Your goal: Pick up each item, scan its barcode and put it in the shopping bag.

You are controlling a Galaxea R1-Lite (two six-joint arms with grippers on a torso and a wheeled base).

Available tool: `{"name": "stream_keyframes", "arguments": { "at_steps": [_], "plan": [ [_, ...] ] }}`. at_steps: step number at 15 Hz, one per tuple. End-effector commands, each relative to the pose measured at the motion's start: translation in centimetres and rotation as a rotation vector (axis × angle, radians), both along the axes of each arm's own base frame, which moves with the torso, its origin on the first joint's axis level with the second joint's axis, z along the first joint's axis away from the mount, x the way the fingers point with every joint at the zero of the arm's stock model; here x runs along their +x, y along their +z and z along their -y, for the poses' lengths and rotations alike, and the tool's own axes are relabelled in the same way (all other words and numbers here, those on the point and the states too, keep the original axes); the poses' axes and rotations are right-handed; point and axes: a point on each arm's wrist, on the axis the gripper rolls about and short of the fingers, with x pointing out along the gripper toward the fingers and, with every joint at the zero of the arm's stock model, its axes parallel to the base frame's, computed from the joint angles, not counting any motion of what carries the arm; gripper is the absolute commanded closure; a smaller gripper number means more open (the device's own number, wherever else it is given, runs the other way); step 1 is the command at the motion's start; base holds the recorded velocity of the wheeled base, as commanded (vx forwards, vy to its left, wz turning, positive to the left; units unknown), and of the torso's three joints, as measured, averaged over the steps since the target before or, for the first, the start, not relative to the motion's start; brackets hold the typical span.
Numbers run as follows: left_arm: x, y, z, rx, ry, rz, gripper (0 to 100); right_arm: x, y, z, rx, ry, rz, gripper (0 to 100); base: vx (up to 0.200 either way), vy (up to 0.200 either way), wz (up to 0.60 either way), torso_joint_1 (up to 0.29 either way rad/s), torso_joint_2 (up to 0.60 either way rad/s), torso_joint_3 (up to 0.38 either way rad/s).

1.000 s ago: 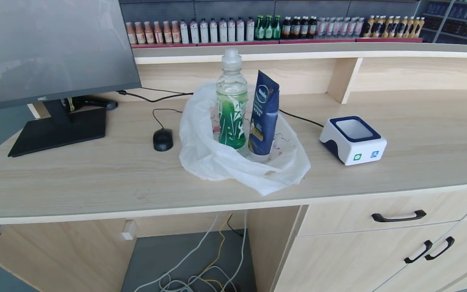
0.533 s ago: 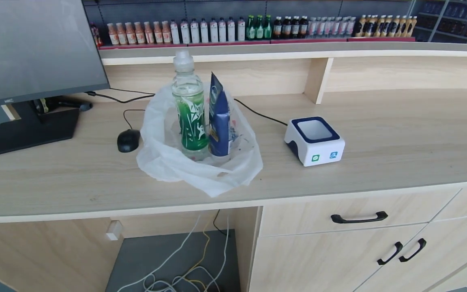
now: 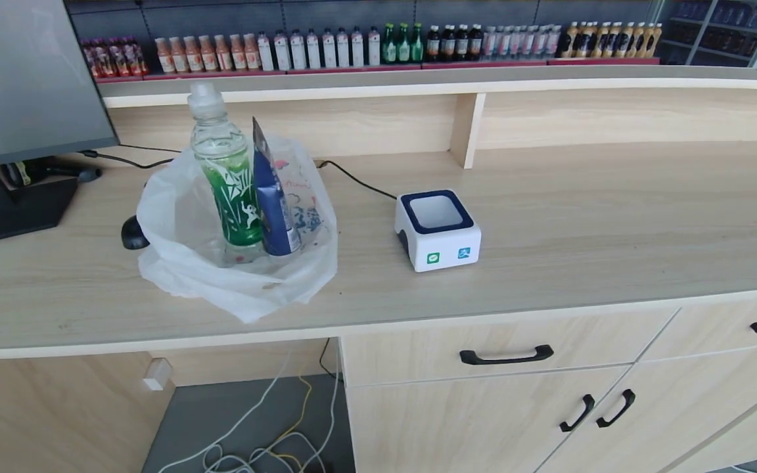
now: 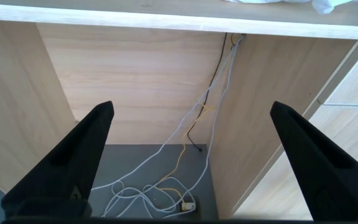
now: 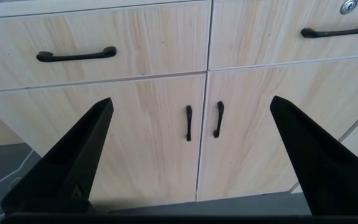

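Both items I can see stand upright inside the thin white plastic shopping bag (image 3: 178, 230): the clear plastic bottle with the green label (image 3: 226, 180), and the dark blue squeeze tube (image 3: 272, 207) touching it at its 3 o'clock. Slumped bag walls ring their bases, probably what props the tube. The bag sits on the light wood counter (image 3: 582, 217), at 9 o'clock from the white-and-navy box scanner (image 3: 437, 230), window up, near enough for a short carry. Left gripper (image 4: 188, 162) is spread wide, empty, below the counter edge facing the cable nook. Right gripper (image 5: 188, 162) is likewise wide and empty, facing the cupboard doors. I judge bagging finished, arms parked low.
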Motion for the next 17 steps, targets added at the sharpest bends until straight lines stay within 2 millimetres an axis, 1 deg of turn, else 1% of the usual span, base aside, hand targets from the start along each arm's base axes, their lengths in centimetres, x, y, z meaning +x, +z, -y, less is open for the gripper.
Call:
{"name": "stream_keyframes", "arguments": {
  "at_steps": [1, 5, 17],
  "plan": [
    [0.00, 0.00, 0.00, 0.000, 0.000, 0.000, 0, 0.01, 0.01, 0.00, 0.000, 0.001, -0.001, 0, 0.000, -0.200, 0.00, 0.002, 0.00, -0.002],
    [0.00, 0.00, 0.00, -0.002, 0.000, 0.000, 0, 0.01, 0.01, 0.00, -0.008, 0.002, -0.001, 0, 0.000, -0.200, 0.00, 0.002, 0.00, 0.002],
    [0.00, 0.00, 0.00, 0.007, -0.002, 0.000, 0, 0.01, 0.01, 0.00, -0.002, 0.002, -0.001, 0, 0.000, 0.000, 0.00, 0.000, 0.00, 0.000]
  ]
}}
